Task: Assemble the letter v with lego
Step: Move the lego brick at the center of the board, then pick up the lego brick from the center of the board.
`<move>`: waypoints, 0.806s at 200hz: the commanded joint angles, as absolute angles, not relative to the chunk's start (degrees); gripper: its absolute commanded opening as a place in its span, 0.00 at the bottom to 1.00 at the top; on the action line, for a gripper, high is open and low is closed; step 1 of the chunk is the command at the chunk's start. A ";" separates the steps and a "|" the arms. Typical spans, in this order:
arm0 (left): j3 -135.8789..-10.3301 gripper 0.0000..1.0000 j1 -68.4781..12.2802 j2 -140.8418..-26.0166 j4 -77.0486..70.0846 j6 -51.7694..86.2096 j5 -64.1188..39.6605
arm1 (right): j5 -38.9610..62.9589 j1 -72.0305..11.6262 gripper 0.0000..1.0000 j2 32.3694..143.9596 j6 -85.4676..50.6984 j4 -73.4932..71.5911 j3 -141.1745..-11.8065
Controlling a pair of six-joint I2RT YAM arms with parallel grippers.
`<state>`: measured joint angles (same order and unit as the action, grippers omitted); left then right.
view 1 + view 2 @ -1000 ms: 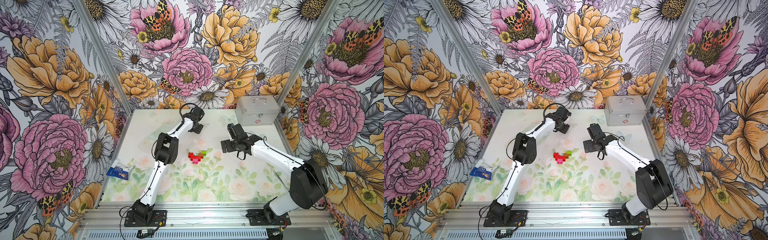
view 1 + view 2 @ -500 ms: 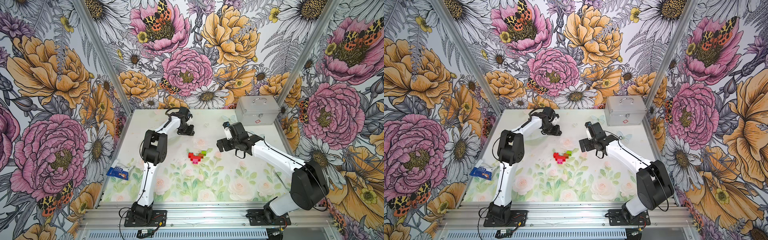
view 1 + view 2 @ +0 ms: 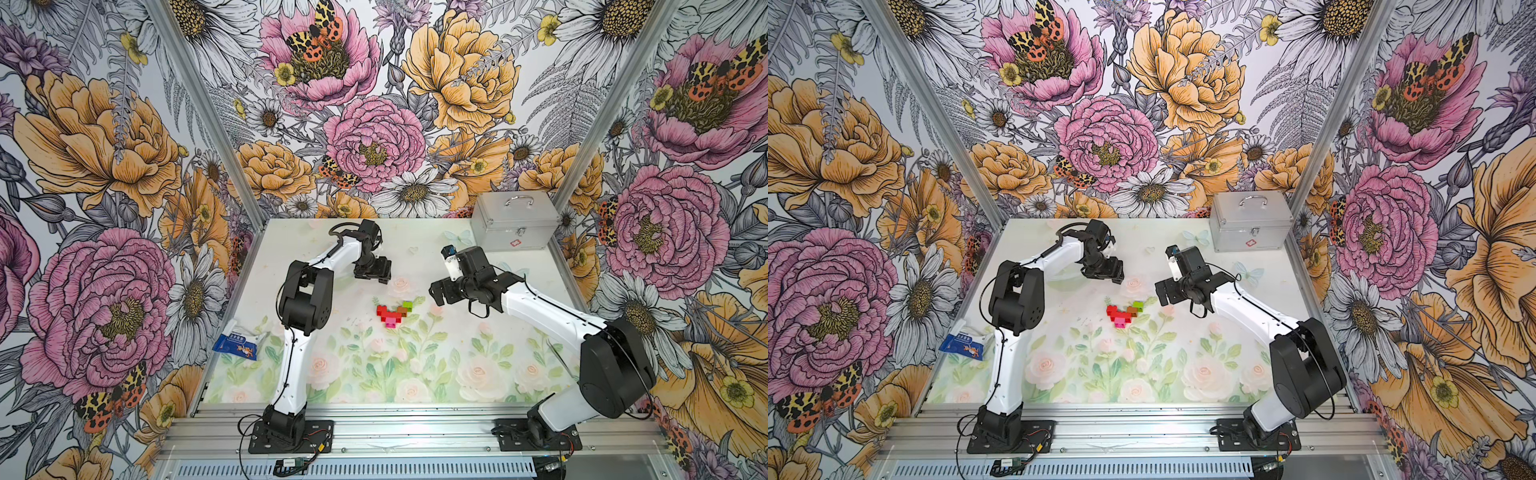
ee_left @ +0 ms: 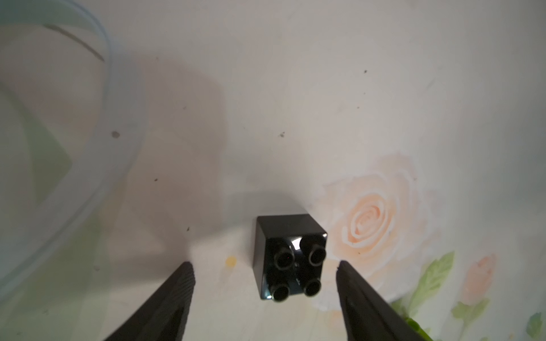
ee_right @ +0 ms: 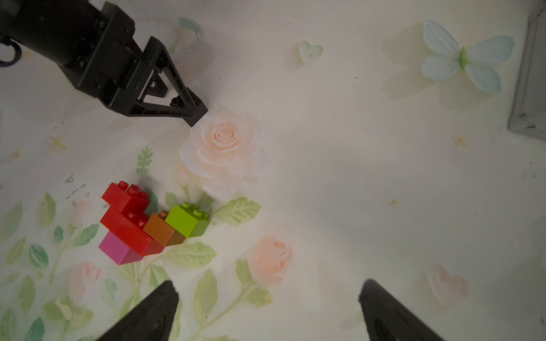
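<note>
Floral mat (image 3: 374, 365), mid-frame: five-brick V (image 3: 393, 312) built bar one tip; black brick (image 4: 291, 257) sits loose between parted jaws of left gripper (image 4: 264, 265); right gripper (image 5: 269, 284) gapes empty

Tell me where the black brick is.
Left wrist view: the black brick lies on the mat inside the open left gripper, beside a printed rose.

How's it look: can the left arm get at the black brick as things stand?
Probably yes. In the left wrist view the black brick sits free on the mat, partly between the fingers of the open left tool, with nothing on or against it.
</note>
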<state>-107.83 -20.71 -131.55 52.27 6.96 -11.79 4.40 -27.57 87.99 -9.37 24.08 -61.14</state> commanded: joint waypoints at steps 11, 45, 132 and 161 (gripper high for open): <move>-110.60 0.73 -22.18 -130.95 52.12 5.77 -8.79 | 5.23 -28.08 0.97 87.36 -9.39 21.74 -58.96; -110.66 0.60 -24.14 -132.25 52.12 3.89 -5.22 | 4.49 -27.96 0.96 86.37 -9.40 21.05 -57.09; -109.51 0.40 -24.94 -132.19 52.08 4.16 -2.41 | 7.34 -28.04 0.95 83.68 -6.30 15.84 -53.31; -109.51 0.43 -25.31 -132.59 52.06 3.37 -1.45 | 7.65 -28.04 0.95 84.09 -6.39 15.47 -53.39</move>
